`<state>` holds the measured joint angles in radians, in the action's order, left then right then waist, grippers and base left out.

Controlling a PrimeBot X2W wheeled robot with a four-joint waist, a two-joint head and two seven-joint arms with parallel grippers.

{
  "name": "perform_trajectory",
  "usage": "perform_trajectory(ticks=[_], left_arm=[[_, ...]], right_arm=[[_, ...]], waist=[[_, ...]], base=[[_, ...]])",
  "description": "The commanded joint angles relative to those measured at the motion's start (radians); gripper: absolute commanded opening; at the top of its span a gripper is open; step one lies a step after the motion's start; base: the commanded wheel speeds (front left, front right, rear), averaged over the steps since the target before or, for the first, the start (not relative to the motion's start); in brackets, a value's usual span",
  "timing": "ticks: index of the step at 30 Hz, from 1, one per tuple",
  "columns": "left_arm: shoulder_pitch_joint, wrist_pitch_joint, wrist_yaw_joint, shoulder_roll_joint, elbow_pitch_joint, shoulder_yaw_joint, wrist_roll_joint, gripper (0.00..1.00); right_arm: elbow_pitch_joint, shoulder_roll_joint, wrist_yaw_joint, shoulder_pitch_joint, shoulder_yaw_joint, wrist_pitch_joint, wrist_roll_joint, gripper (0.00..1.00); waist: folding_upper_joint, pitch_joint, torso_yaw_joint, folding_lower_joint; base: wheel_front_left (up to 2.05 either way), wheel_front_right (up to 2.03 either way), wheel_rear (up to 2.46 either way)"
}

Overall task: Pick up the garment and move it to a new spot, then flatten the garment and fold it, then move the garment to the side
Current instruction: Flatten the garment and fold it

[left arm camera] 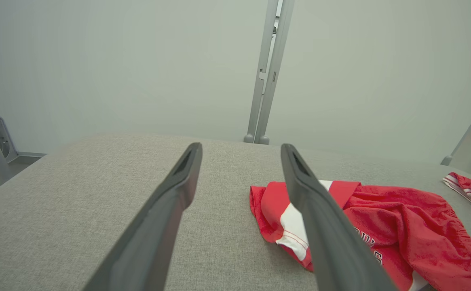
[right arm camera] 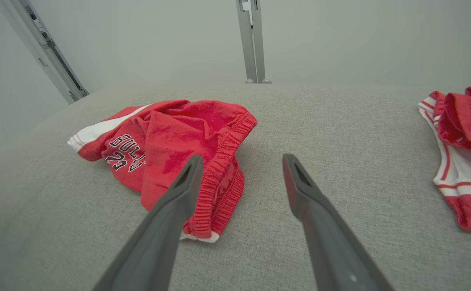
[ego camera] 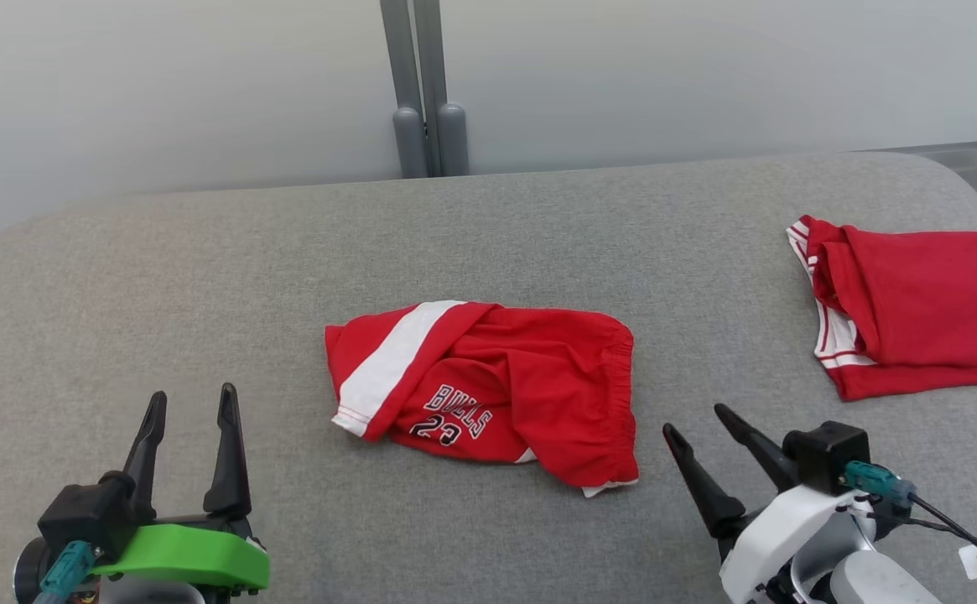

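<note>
The garment (ego camera: 505,386) is a pair of red shorts with a white stripe and black "BULLS 23" lettering. It lies crumpled in the middle of the grey padded table (ego camera: 203,294). My left gripper (ego camera: 192,400) stands open at the lower left, apart from the shorts, with nothing between its fingers. At the lower right my right gripper (ego camera: 698,419) is open too, just off the shorts' elastic waistband. The left wrist view has the shorts (left arm camera: 401,218) behind the right finger of the left gripper (left arm camera: 241,151). In the right wrist view the shorts (right arm camera: 178,133) lie left of the right gripper (right arm camera: 240,161).
A second red garment with white trim (ego camera: 916,310) lies folded at the table's right edge; it also shows as the red garment (right arm camera: 461,153) in the right wrist view. Grey posts (ego camera: 425,92) stand behind the table against a pale wall.
</note>
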<state>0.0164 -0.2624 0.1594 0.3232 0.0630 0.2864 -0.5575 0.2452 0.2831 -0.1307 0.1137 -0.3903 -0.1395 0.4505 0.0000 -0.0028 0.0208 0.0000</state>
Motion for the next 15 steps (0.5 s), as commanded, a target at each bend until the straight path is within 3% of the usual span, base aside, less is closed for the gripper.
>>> perform_trajectory(ticks=[1, 7, 15], left_arm=[[-0.006, -0.003, -0.001, -0.001, 0.003, -0.008, 0.008, 1.00], [-0.004, -0.003, -0.006, -0.008, 0.012, -0.009, 0.004, 1.00], [0.007, -0.003, -0.010, -0.007, 0.028, -0.010, -0.001, 1.00]], right_arm=[[0.010, 0.012, 0.000, 0.017, -0.026, 0.026, 0.028, 1.00], [0.053, 0.043, 0.000, 0.052, -0.115, 0.136, 0.118, 1.00], [0.141, 0.036, 0.000, 0.080, -0.140, 0.210, 0.146, 1.00]], waist=[[0.0000, 0.001, 0.027, 0.0000], [0.0000, 0.013, 0.085, 0.0000], [0.0000, 0.028, 0.130, 0.0000]], base=[[0.00, 0.00, 0.00], [0.00, 0.00, 0.00], [0.00, 0.00, 0.00]])
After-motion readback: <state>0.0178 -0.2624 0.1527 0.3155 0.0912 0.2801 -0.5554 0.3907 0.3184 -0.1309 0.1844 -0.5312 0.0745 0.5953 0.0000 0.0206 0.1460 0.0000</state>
